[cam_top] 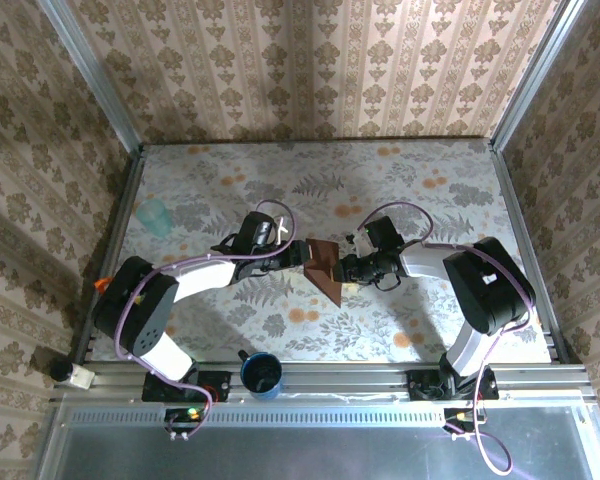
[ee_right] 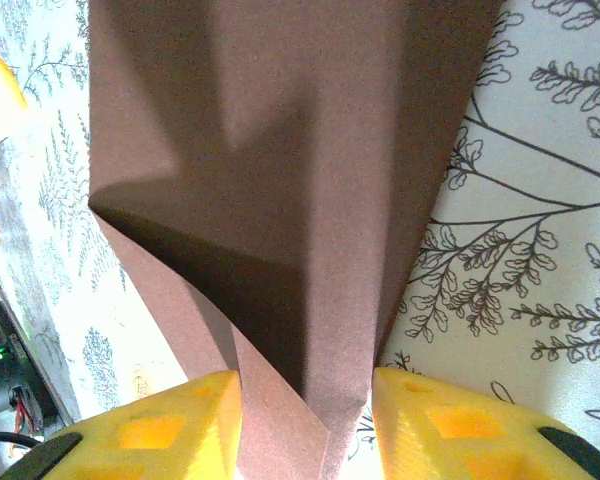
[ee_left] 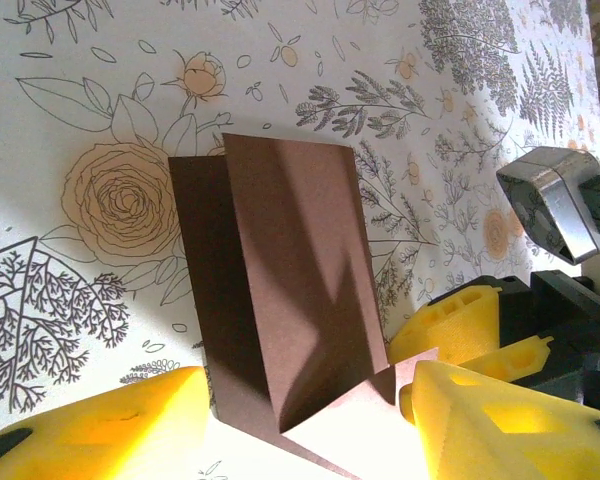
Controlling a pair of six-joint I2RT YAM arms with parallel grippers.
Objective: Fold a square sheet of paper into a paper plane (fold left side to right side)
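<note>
STEP: left-to-right fold, flap raised, uncreased | square sheet of paper (cam_top: 323,262): centre of table (cam_top: 430,200) | left end effector (ee_left: 305,390), sheet's 9 o'clock: wide, straddling edge | right end effector (ee_right: 307,385), 3 o'clock: narrow around corner, grip unclear | NEXT: probably lay flap flat, align edges, press crease

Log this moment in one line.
paper sheet: partly folded, mid-table | left jaws: open, astride its edge | right jaws: astride sheet, grip unclear | fold: flap raised, unfinished

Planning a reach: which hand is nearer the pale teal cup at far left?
Left. The left hand is right of the pale teal cup; the right hand is at the reddish-brown folded paper, farther right.
</note>
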